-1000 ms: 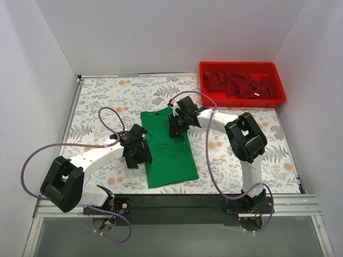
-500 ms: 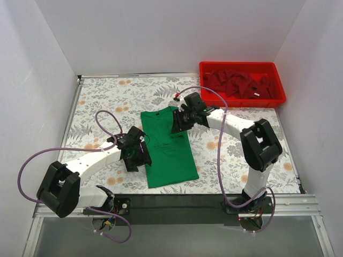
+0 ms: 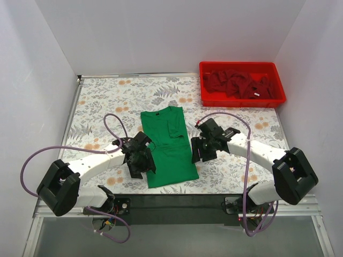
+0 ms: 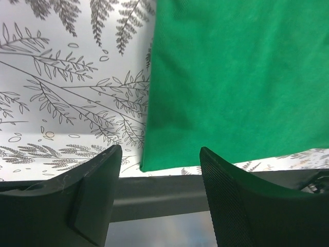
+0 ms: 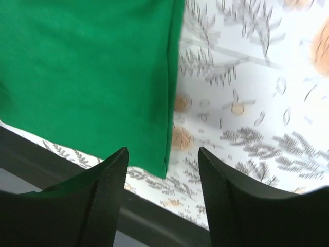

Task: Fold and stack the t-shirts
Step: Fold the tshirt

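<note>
A bright green t-shirt [image 3: 167, 147] lies flat on the table, folded lengthwise into a long strip, collar at the far end. My left gripper [image 3: 140, 165] hangs open and empty over the strip's near left edge; the left wrist view shows the shirt's near left corner [image 4: 154, 159] between the fingers. My right gripper [image 3: 201, 152] hangs open and empty over the strip's near right edge; the right wrist view shows the shirt's near right corner [image 5: 157, 154]. Several dark red t-shirts [image 3: 241, 83] lie crumpled in the red bin.
The red plastic bin [image 3: 206, 99] stands at the far right corner of the floral tablecloth [image 3: 107, 101]. A dark rail [image 3: 177, 201] runs along the table's near edge. White walls close in the left, back and right sides.
My right gripper has left the shirt's far right sleeve area and moved toward me to the near right edge. My left gripper has moved a little nearer along the left edge. The shirt lies unchanged.
</note>
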Action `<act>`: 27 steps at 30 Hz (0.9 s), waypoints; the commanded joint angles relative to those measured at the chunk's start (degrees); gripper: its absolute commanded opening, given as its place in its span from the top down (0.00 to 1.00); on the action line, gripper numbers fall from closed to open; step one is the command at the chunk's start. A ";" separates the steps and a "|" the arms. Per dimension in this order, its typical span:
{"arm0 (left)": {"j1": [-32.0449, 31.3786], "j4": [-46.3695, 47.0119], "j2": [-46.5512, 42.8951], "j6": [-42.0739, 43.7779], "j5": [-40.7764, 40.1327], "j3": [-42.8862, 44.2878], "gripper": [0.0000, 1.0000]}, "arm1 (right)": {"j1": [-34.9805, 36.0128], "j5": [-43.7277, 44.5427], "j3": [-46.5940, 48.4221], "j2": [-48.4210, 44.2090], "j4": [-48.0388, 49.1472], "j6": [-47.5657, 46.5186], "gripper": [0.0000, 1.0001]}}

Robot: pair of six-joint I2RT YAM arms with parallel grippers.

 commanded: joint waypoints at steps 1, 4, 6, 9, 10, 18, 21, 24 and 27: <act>-1.32 -1.20 0.57 -2.45 0.16 -0.87 0.42 | 2.08 1.77 -2.69 -1.94 -2.97 4.72 0.47; -2.63 -1.99 1.45 -2.80 -0.45 -1.14 0.43 | 4.36 1.68 -3.75 -1.94 -3.15 6.48 0.49; -3.34 -1.29 1.45 -3.32 -0.45 -1.58 0.43 | 5.16 1.59 -5.06 -1.59 -2.98 7.53 0.51; -4.74 -0.85 2.24 -4.38 0.16 -1.93 0.43 | 6.13 1.77 -6.56 -1.15 -2.80 8.32 0.52; -5.62 -0.85 2.76 -4.82 0.16 -2.02 0.44 | 6.56 1.77 -6.74 -1.32 -2.72 8.68 0.52; -8.17 -0.15 4.35 -5.61 -0.10 -2.11 0.44 | 7.71 1.24 -8.14 -0.88 -1.14 9.91 0.53; -8.88 0.47 4.96 -5.79 -0.19 -2.02 0.44 | 8.41 1.33 -8.15 -0.01 -0.08 10.52 0.53; -9.23 0.39 5.58 -5.70 -0.54 -1.67 0.44 | 9.38 1.51 -7.62 1.31 0.36 10.96 0.53; -9.49 0.47 5.93 -5.52 -0.89 -1.49 0.44 | 10.34 2.56 -7.36 2.81 0.45 11.75 0.53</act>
